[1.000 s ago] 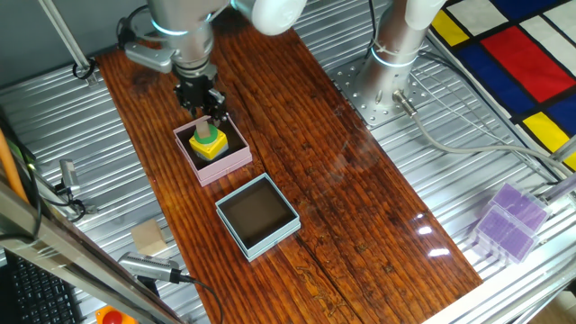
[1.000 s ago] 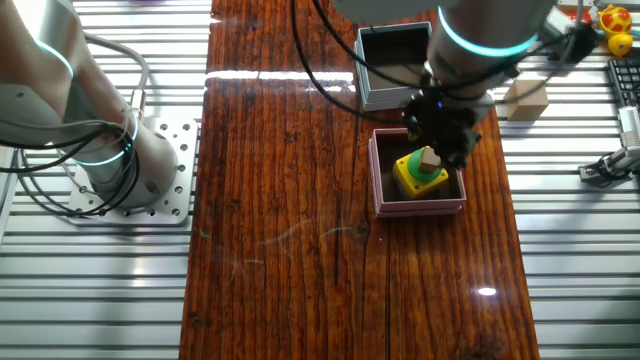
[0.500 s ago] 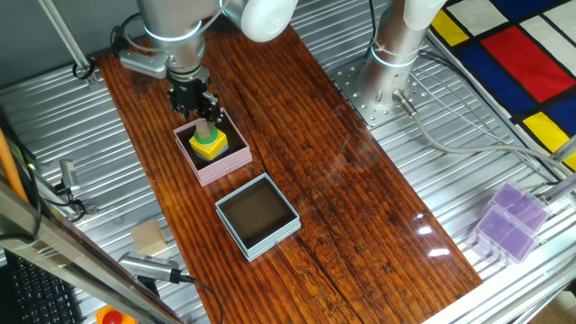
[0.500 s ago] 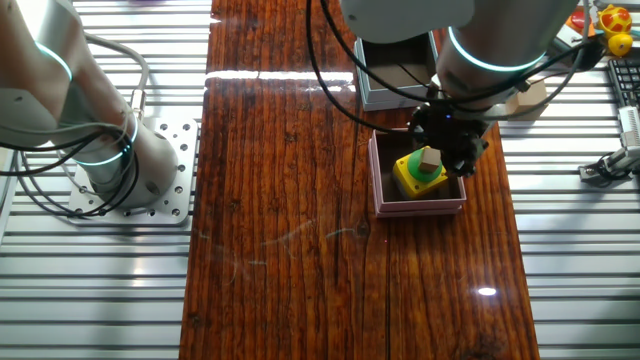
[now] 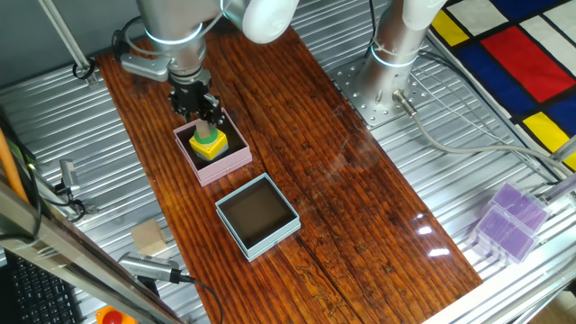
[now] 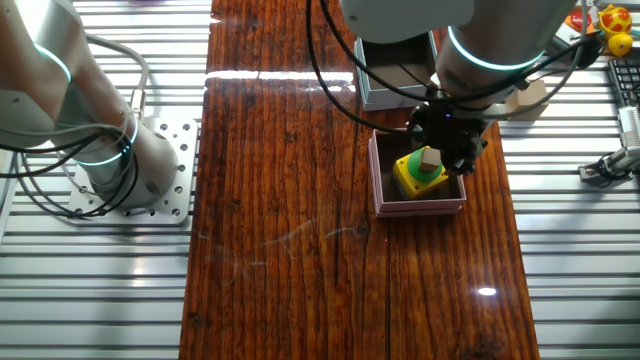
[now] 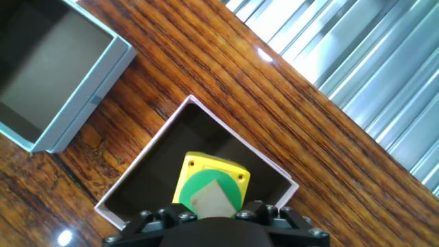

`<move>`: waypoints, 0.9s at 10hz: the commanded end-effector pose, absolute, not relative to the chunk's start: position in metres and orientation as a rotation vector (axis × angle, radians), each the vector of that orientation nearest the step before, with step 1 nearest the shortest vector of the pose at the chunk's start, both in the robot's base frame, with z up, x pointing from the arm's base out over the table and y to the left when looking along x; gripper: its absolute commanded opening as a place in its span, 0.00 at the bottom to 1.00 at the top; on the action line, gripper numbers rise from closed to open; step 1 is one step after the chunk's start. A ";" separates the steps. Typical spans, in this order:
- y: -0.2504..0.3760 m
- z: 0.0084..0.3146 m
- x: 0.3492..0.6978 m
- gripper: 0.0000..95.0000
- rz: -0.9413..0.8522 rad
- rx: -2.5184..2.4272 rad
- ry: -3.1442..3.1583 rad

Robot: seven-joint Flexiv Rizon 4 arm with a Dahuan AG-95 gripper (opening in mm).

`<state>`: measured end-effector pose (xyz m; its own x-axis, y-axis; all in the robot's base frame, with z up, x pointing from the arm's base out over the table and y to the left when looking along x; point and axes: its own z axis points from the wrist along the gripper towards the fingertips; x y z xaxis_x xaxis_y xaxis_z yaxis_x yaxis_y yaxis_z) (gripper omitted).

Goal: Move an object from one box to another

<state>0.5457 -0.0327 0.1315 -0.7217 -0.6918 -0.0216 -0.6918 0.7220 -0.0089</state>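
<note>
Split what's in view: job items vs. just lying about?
Job: pink box; yellow-and-green block inside it; blue box; gripper above the block.

Lying about: wooden cube; purple container; rubber duck.

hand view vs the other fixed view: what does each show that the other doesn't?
Only the hand view: the green disc seen from straight above.

Only the other fixed view: the end effector hanging over the toy, a second arm's base, and a wooden block.

Both: the yellow toy inside the pink box, and the blue box beside it with nothing visible inside.
</note>
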 end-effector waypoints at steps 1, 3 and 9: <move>-0.033 0.129 0.546 0.60 -0.001 -1.170 2.887; -0.034 0.124 0.547 0.60 0.005 -1.176 2.879; -0.028 0.120 0.549 0.40 -0.006 -1.152 2.882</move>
